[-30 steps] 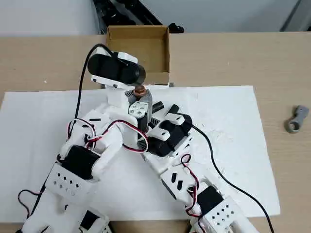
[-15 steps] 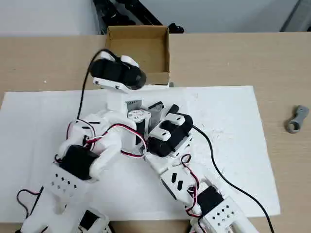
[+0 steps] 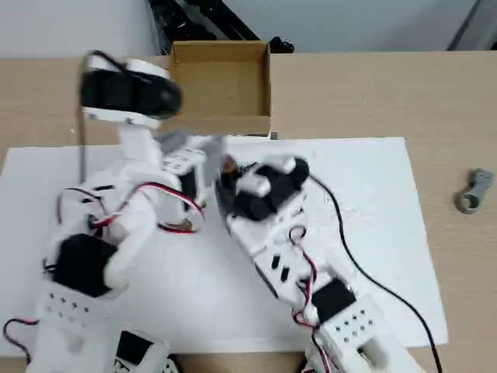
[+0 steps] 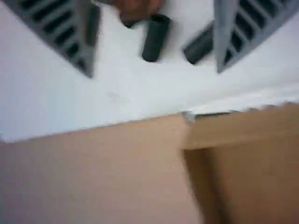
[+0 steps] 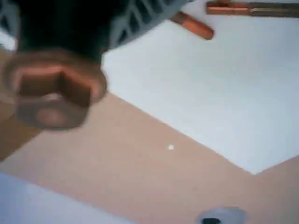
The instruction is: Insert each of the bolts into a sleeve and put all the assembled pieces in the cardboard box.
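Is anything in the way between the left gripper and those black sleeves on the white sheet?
Nothing visible. Both sleeves lie bare on the sheet, framed between the open fingers of the left gripper.

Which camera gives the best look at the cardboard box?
The high view: nearly the whole cardboard box from above, open top and walls. The left wrist view catches a blurred brown edge, likely one wall. The right wrist view's brown patches are too blurred to tell.

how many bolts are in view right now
3. One bolt sits close to the right wrist camera, hex head facing it. A second bolt and a third bolt lie loose on the white sheet. More may be hidden.
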Controlling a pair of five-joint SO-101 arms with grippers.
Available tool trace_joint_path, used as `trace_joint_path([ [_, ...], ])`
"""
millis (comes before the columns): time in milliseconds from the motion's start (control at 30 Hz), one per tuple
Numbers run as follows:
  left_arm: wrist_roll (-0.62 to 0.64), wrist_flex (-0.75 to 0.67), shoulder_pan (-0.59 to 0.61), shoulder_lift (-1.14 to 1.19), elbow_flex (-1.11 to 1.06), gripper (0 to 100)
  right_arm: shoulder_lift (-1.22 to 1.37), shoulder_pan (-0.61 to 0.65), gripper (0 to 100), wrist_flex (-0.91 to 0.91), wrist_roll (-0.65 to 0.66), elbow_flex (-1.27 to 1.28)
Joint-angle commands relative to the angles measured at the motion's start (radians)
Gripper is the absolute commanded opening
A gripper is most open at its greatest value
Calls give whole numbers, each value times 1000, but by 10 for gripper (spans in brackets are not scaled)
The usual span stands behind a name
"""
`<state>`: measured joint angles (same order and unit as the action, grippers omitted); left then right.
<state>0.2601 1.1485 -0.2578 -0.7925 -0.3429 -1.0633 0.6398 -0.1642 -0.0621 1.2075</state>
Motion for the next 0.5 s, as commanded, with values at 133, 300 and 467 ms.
trace_joint_path([
  [133, -242, -28, 144, -11, -2, 6, 325, -54, 2, 1, -26, -377],
  [300, -242, -28, 226, -11, -33, 5, 516, -114, 2, 1, -23, -563],
  [467, -245, -28, 275, -11, -64, 5, 760, -156, 2, -1, -23, -753],
])
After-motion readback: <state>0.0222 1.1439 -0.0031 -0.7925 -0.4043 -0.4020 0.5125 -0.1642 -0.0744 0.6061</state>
